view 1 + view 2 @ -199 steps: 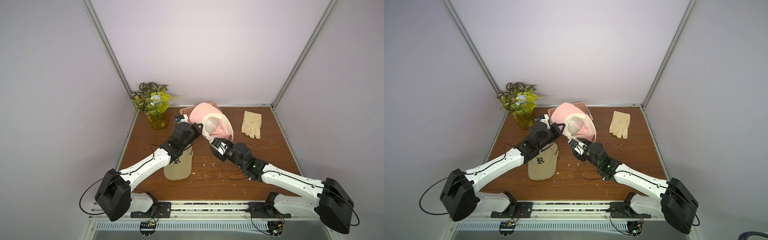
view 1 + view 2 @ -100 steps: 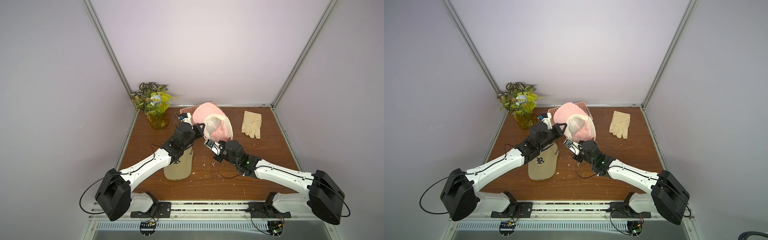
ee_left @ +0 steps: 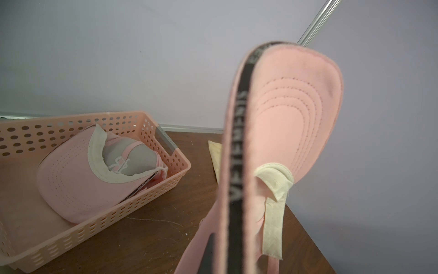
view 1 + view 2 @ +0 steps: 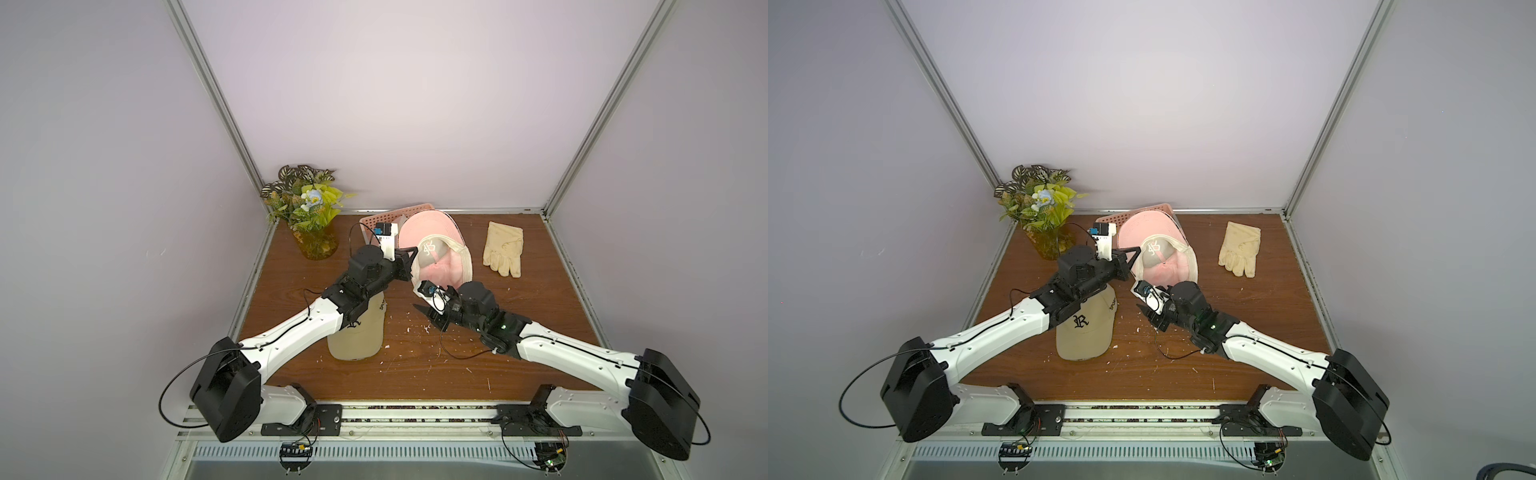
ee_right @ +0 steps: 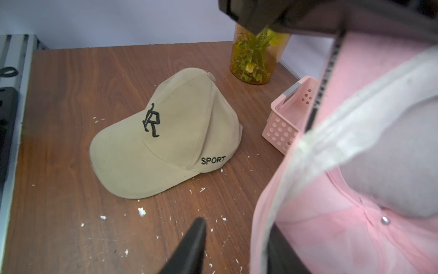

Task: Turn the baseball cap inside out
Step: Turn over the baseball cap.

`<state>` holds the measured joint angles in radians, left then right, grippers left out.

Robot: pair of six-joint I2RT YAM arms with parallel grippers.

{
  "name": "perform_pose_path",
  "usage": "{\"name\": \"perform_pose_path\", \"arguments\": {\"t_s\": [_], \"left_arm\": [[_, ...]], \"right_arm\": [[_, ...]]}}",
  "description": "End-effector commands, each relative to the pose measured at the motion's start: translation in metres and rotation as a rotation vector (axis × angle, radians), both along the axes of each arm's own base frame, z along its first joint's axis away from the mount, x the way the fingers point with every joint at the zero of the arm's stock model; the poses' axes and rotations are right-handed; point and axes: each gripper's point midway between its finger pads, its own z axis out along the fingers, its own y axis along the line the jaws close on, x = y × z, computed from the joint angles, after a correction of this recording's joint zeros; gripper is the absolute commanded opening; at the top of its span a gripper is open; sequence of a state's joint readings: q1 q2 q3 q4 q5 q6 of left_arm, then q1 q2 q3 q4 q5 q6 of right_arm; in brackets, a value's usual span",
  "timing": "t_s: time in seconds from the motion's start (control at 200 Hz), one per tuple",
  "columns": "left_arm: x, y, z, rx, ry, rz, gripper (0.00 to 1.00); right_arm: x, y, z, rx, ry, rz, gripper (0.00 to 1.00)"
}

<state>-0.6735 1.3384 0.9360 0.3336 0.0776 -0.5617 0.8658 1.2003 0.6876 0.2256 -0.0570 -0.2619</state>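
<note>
The pink baseball cap (image 4: 440, 266) (image 4: 1167, 266) hangs in the air over the table's back middle, brim up. Its grey lining and cream sweatband face me. My left gripper (image 4: 411, 259) (image 4: 1136, 255) is shut on the cap's side edge by the black-taped brim (image 3: 284, 106). My right gripper (image 4: 424, 299) (image 4: 1144, 297) (image 5: 234, 232) stands open at the cap's lower rim (image 5: 355, 166). One finger (image 5: 196, 227) is outside over the table. The other is dark behind the rim fabric.
A beige cap (image 4: 357, 336) (image 4: 1084, 332) (image 5: 170, 142) lies under my left arm. At the back stands a pink basket (image 4: 382, 216) (image 3: 71, 237) holding another pink cap (image 3: 71, 185). A flower vase (image 4: 311, 216) is back left, a cream glove (image 4: 503, 249) back right. White crumbs litter the wood.
My right gripper has slid a little left along the cap's lower rim; its jaws closed briefly and stand open again. The left gripper keeps its hold on the cap.
</note>
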Motion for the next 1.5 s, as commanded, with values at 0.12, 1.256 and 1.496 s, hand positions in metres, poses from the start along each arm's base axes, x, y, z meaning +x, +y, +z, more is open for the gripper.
{"name": "perform_pose_path", "arguments": {"t_s": [0.12,1.256,1.496], "left_arm": [[-0.005,0.000,0.012,0.029,-0.071,-0.031,0.01],[-0.057,-0.025,0.043,-0.198,0.003,-0.325,0.01],[-0.049,-0.019,0.039,-0.202,0.000,-0.266,0.00]], "right_arm": [[0.007,-0.020,0.040,0.094,-0.116,-0.110,0.56],[0.102,-0.037,0.032,0.135,-0.176,-0.557,0.44],[0.080,-0.022,-0.010,0.080,-0.027,-0.409,0.58]]}}
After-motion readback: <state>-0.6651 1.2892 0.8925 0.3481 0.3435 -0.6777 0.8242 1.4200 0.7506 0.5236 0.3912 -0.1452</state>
